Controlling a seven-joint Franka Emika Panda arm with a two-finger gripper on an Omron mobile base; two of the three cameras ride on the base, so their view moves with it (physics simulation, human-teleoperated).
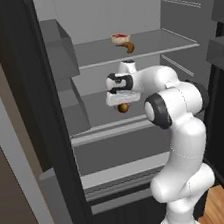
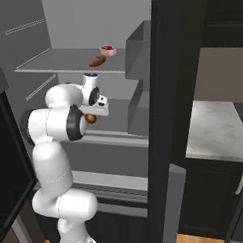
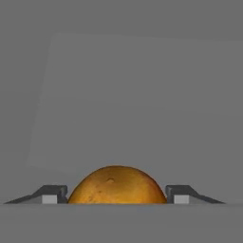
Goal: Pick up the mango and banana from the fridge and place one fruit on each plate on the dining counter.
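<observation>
The fridge (image 1: 150, 48) stands open, with light grey shelves inside. The mango (image 3: 117, 185), round and orange-brown, sits just above the middle shelf between my gripper's (image 3: 117, 198) two fingertips, which press on its sides. Both base views show the mango (image 1: 123, 107) (image 2: 91, 119) under the hand. The gripper (image 1: 122, 104) reaches into the fridge over the middle shelf and is shut on the mango. The banana (image 1: 129, 47) (image 2: 97, 61) lies on the upper shelf, above and behind the hand. The plates and the dining counter are out of view.
A red-and-white meat piece (image 1: 120, 38) (image 2: 108, 50) lies just behind the banana. Door bins (image 1: 60, 55) (image 2: 138, 52) flank the shelves. A dark fridge door edge (image 2: 163, 116) rises right of the arm, with a marbled counter top (image 2: 219, 129) over dark cabinets beyond it.
</observation>
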